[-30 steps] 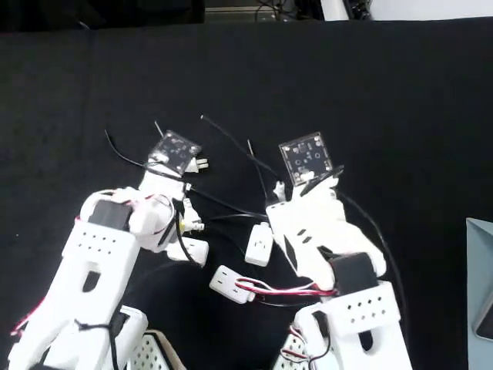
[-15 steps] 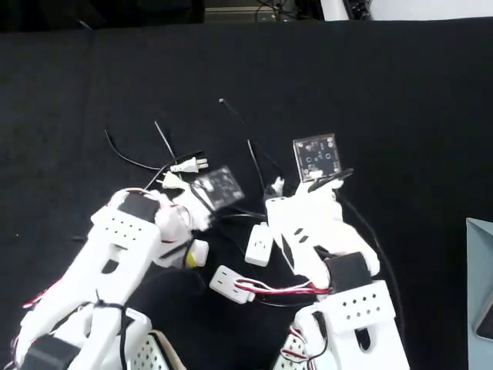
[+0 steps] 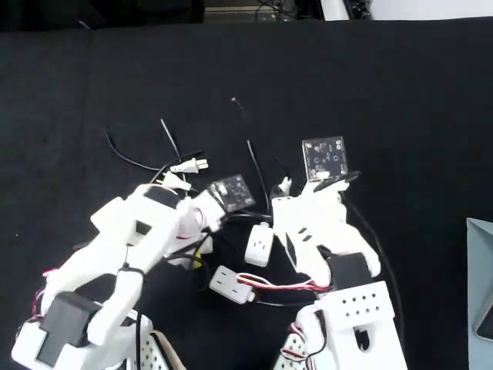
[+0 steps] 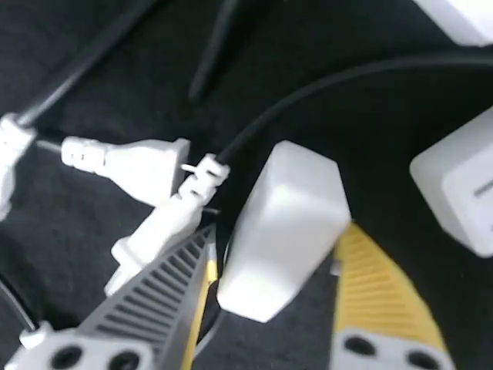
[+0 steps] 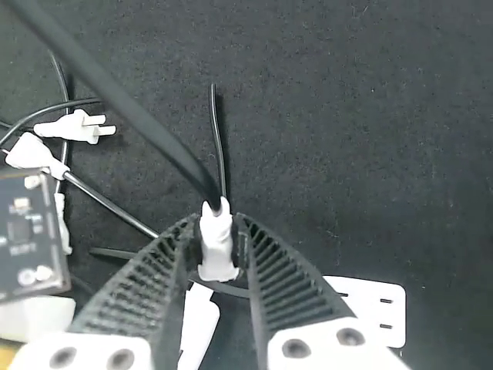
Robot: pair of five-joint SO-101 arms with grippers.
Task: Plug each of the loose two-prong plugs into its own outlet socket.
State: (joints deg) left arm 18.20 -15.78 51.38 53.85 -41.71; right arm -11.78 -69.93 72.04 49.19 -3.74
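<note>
In the left wrist view my left gripper [image 4: 277, 233] has its grey and yellow fingers [image 4: 377, 285] closing around a white outlet socket [image 4: 289, 204] lying on the black cloth. Two loose white plugs [image 4: 127, 162] [image 4: 162, 227] lie just beyond it. My right gripper [image 5: 214, 223] is shut on a white two-prong plug [image 5: 216, 254] whose black cord runs off behind. In the high view that plug [image 3: 283, 185] sits at the right arm's tip, above a second socket [image 3: 259, 244]. A third socket [image 3: 231, 284] lies lower, between the arms.
Black cords [image 3: 131, 158] loop over the cloth around the loose plugs [image 3: 189, 164]. The left arm [image 3: 146, 231] leans in toward the right arm [image 3: 323, 231], close beside it. A grey-blue object [image 3: 481, 293] sits at the right edge. The far half of the table is bare black cloth.
The left arm has swung right and dropped from near the loose plugs onto the socket beside it. The right arm has barely moved, still holding its plug.
</note>
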